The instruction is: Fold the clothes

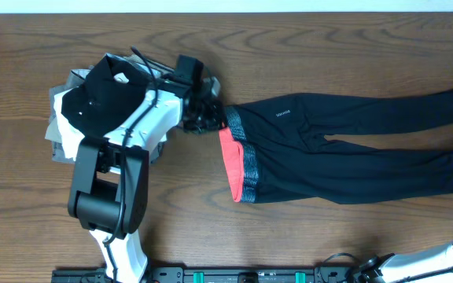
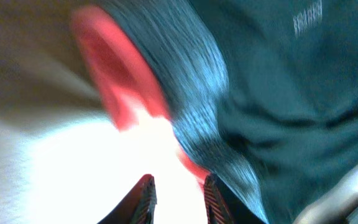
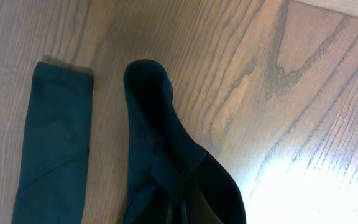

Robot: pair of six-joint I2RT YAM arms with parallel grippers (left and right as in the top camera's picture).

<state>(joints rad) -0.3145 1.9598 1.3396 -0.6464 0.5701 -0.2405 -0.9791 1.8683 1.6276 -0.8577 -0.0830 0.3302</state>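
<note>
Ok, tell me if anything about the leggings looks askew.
The waistband of the leggings is turned open at its end, its coral-red inside showing, beside the left tool. In the right wrist view one leg end is lifted and bunched while the other leg end lies flat.

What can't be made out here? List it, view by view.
Left wrist: motion blur and glare; the logo is unreadable, and whether the left gripper grips the waistband is unclear.
Right wrist: leggings fabric hides the right gripper.
Overhead: the left arm covers part of the garment pile; leg ends are cut by the right edge.
</note>
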